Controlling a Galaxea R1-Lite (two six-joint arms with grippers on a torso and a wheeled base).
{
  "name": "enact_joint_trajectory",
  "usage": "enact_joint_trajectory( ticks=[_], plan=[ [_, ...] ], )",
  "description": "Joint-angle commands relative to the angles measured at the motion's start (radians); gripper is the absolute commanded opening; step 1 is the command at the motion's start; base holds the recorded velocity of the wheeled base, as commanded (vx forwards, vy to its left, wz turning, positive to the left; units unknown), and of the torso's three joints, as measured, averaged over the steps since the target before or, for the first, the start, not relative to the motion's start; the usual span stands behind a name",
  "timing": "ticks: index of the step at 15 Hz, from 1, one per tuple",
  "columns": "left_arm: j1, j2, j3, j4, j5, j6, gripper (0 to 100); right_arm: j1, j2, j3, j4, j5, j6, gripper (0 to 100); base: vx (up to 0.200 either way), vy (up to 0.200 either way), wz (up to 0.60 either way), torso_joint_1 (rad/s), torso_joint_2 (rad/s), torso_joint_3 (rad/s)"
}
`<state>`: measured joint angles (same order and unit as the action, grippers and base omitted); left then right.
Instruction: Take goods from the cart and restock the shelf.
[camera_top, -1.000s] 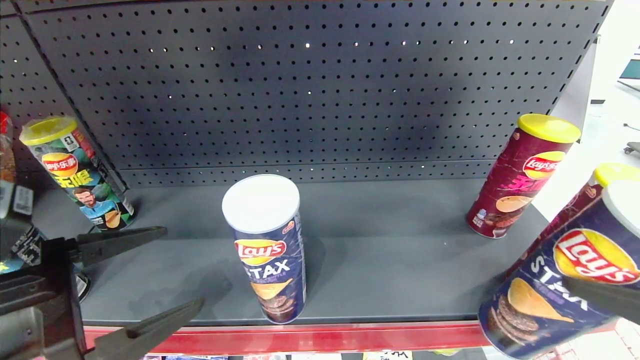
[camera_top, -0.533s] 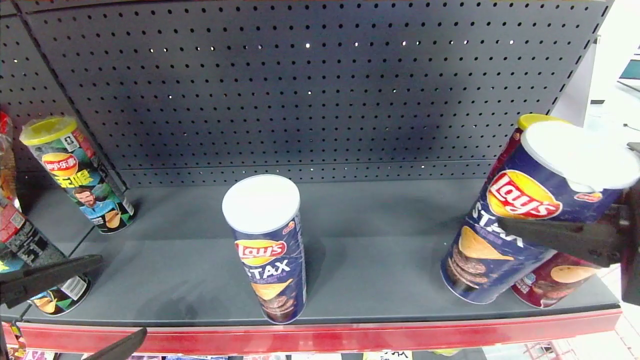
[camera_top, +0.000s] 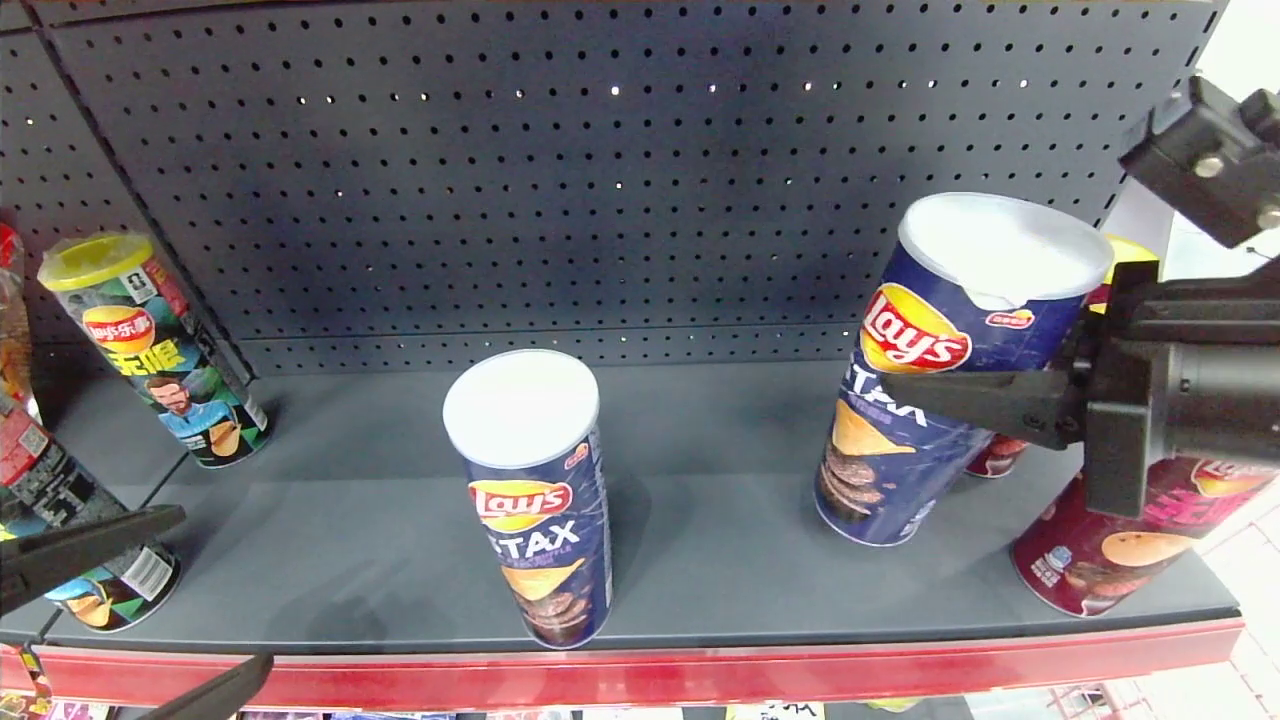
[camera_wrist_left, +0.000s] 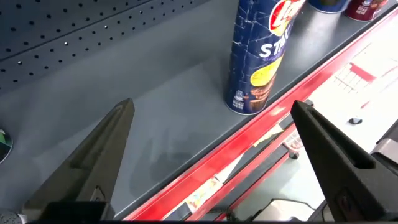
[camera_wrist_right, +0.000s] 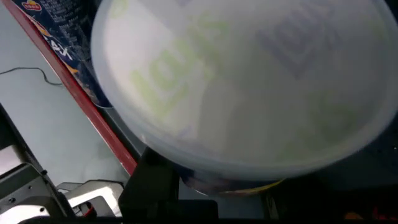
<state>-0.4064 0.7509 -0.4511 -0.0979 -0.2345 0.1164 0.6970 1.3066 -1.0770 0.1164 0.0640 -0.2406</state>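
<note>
Dark perforated pegboard backed a grey shelf with a red lip along its 6 o'clock edge. A blue standing can stood upright at centre. Two maroon cans sat at the 3 o'clock end, and a green can stood at 10 o'clock.

At 3 o'clock from the standing can, the right gripper pinched the held can around its upper body. Its lid was tipped toward 1 o'clock and its base was low over the shelf; whether it touched could not be told. The left gripper hung at 8 o'clock, fingers spread wide, holding nothing.

The held can looked like a light, stiff cardboard tube with a glossy skin. It seemed likely to slip, or to dent under a hard squeeze, and tall enough to topple, so a grip around the mid-body seemed soundest. Open room lay toward 9 o'clock, between the two blue cans. The maroon cans crowded its 4 o'clock side.
</note>
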Motion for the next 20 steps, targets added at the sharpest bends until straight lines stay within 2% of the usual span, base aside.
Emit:
enact_joint_trajectory(
  ticks=[1,4,7,11,20],
  plan=[
    [0.001,0.004,0.003,0.0,0.001,0.0,100,0.032,0.071,-0.058,-0.003,-0.018,0.0,0,0.0,0.0,0.0,0.0,0.0,0.0],
    [0.0,0.004,0.003,0.0,0.0,0.0,100,0.033,0.14,-0.109,-0.006,-0.003,0.0,0,0.0,0.0,0.0,0.0,0.0,0.0],
    [0.0,0.004,0.0,0.0,0.001,-0.029,100,0.033,0.212,-0.153,-0.023,0.039,0.0,0,0.0,0.0,0.0,0.0,0.0,0.0],
    [0.001,0.001,0.008,0.0,0.023,-0.029,100,0.033,0.319,-0.184,-0.17,0.042,0.007,0,0.0,0.0,0.0,0.0,0.0,0.0],
    [0.001,0.007,0.002,0.0,0.024,-0.03,100,0.048,0.43,-0.291,-0.182,0.076,0.004,0,0.0,0.0,0.0,0.0,0.0,0.0]
  ],
)
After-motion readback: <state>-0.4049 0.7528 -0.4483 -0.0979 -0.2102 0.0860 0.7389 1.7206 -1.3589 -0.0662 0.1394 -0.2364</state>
